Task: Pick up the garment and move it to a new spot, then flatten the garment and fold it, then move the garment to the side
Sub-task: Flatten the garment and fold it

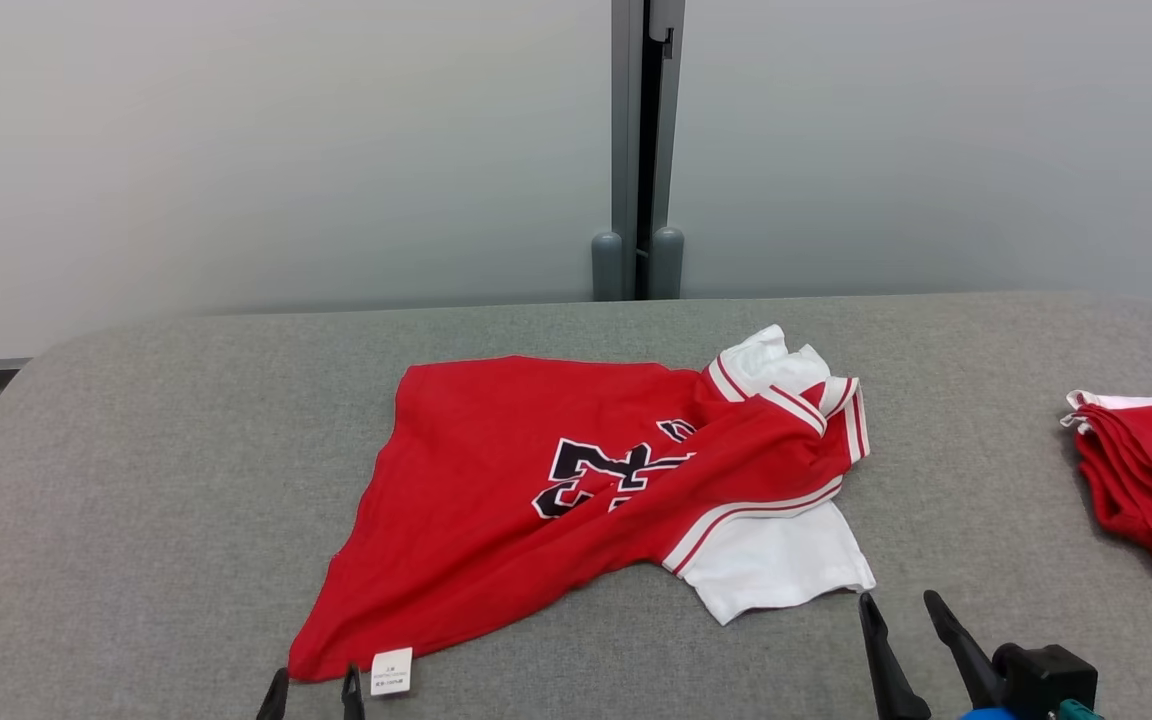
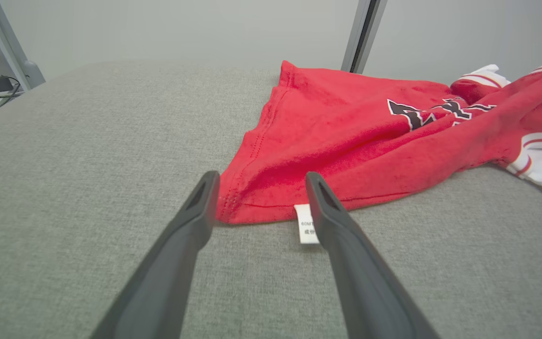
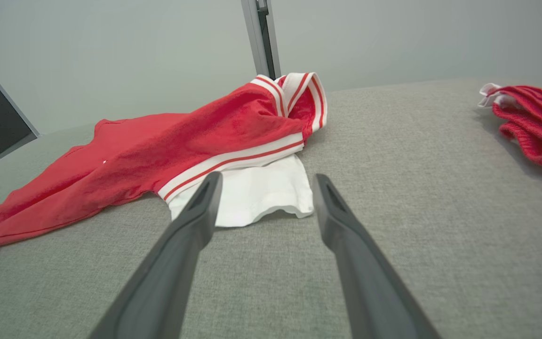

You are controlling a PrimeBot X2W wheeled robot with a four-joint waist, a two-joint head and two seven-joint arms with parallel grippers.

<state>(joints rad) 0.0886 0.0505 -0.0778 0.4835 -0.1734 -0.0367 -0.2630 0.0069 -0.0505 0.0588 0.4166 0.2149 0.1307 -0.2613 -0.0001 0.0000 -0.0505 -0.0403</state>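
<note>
Left tool (image 2: pixel 259 181), open, sits at a hem corner (image 2: pixel 233 207) of the garment (image 1: pixel 536 500), right tool (image 3: pixel 266 181) open before its white sleeve (image 3: pixel 271 195), seemingly poised for flattening.

Soft, even light falls from above, bright without glare. The crumpled red-and-white jersey (image 1: pixel 576 500) casts only a thin, faint shadow on the grey woven table cover (image 1: pixel 136 500). Both wrist views bow at their edges; the smooth pale wall (image 1: pixel 236 150) looks hazy.
</note>
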